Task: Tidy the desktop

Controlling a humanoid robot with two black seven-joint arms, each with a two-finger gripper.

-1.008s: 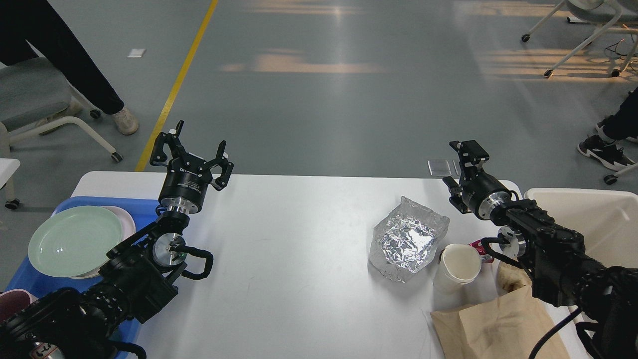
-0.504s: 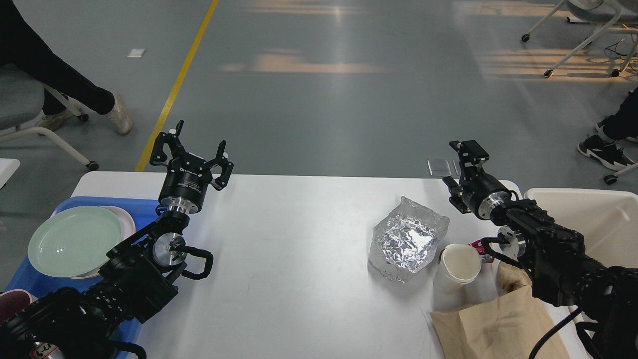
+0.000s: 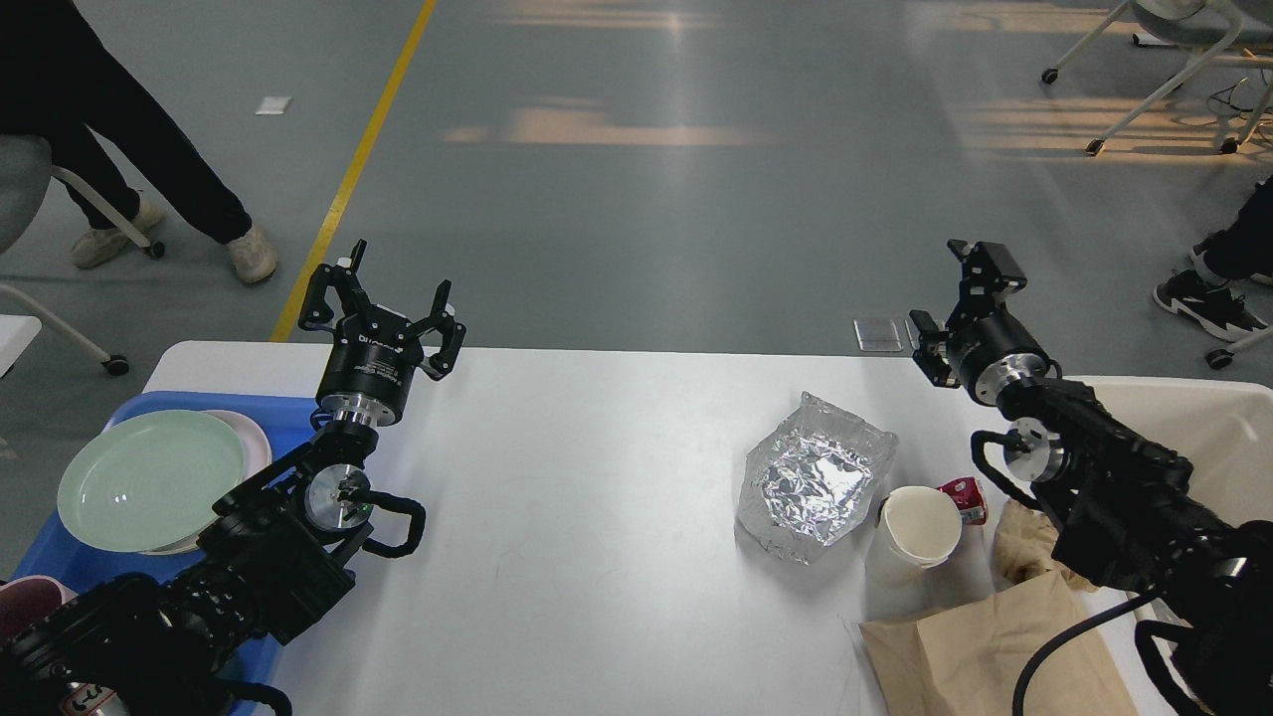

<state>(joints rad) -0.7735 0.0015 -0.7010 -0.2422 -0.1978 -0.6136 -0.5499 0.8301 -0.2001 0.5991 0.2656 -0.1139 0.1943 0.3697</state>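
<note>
The white bench (image 3: 577, 517) spreads beneath and between both pincers, bearing a foil bag (image 3: 814, 479), a paper cup (image 3: 913, 532) and a brown paper bag (image 3: 985, 651) below and inward of the right pincer (image 3: 963, 293). That pincer is raised over the far right corner; its fingers are apart. The left pincer (image 3: 383, 303) stands spread and empty over the far left edge, with a green plate (image 3: 149, 480) on a blue tray (image 3: 288, 413) to its outer near side.

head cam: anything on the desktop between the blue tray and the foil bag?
In the head view, only the left arm and left gripper cross it beside the blue tray; from there to the foil bag the desktop is bare.
</note>
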